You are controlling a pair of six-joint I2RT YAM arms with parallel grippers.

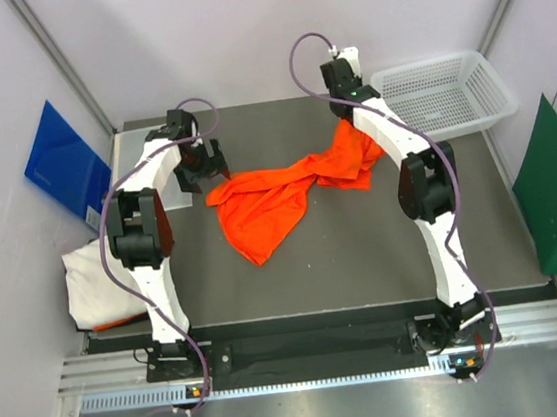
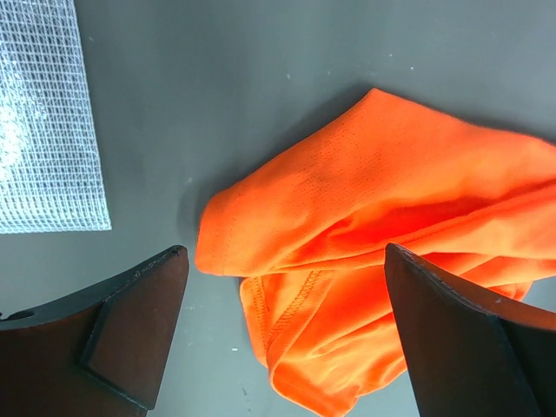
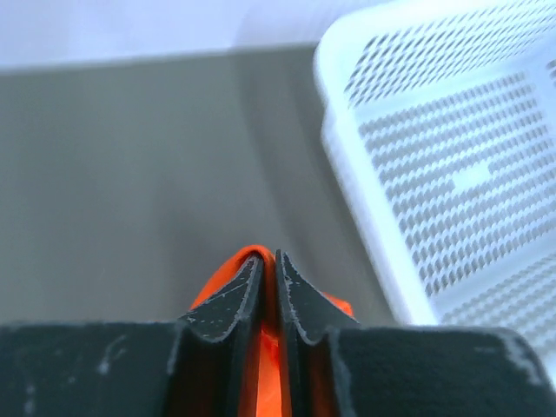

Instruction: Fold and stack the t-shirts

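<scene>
Top view: orange tee (image 1: 277,194) crumpled mid-table (image 1: 364,249), one tail reaching toward 7 o'clock, the other end bunched toward 1 o'clock under the R arm. R gripper (image 3: 269,256): fingers pinched tight on a fold of orange cloth, w/ the white mesh basket (image 1: 447,94) just beside at 2 o'clock. L gripper (image 1: 204,172): jaws spread wide, holding nothing, hanging over the tee's 10 o'clock end. Clear sheet (image 2: 43,130) nearby. White tee (image 1: 90,280) folded flat at 8 o'clock, on the table corner.
</scene>
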